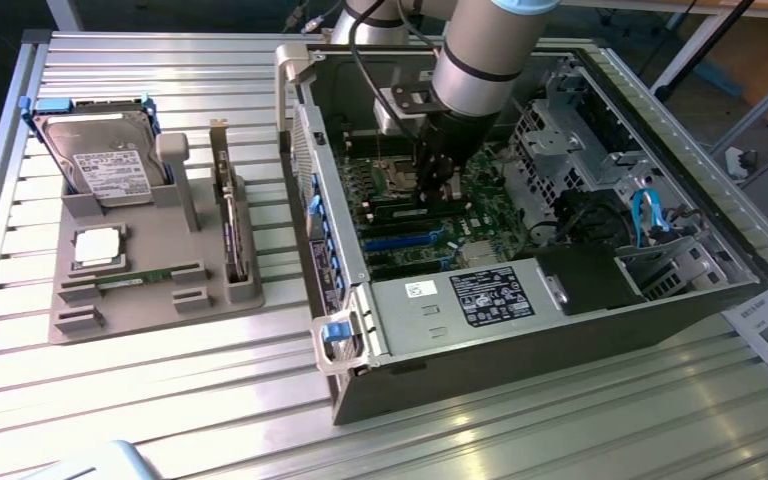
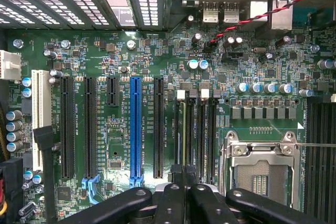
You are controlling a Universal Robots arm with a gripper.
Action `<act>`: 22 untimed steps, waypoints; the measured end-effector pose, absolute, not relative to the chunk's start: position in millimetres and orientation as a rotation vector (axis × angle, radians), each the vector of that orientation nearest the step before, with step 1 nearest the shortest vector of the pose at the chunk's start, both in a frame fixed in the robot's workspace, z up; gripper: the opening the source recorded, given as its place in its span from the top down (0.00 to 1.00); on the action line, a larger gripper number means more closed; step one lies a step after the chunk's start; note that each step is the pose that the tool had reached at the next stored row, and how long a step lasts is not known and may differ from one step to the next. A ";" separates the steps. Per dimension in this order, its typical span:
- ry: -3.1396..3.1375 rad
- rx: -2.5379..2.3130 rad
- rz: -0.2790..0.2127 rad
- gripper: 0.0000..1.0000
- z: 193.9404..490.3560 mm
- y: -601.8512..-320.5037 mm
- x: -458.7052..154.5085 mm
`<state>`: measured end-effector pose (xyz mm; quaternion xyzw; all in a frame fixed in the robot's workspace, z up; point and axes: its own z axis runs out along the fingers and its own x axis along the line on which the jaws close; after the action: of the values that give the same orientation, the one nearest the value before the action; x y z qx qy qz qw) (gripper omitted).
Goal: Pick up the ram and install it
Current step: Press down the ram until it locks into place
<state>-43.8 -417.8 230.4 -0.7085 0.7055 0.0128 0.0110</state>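
Ram (image 2: 183, 129) seated in mobo slot, directly under claw (image 2: 183, 182); claw pressed together, touching its edge.

Parts tray (image 1: 157, 300) on table (image 1: 491, 440), at the exterior view's left of computer case (image 1: 518, 330)

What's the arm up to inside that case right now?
The robot arm reaches down into the open dark computer case. Its gripper is shut just above the memory slots of the green motherboard, beside the open silver CPU socket. The long thin green ram stick stands on edge in one slot, in line with the fingertips. Whether it is fully seated cannot be told.
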 end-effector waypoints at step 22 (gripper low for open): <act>2.206 -2.215 0.052 0.90 259.8 -417.8 -42.6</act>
<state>-42.6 -417.8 259.8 -0.7084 0.7056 0.0165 0.0072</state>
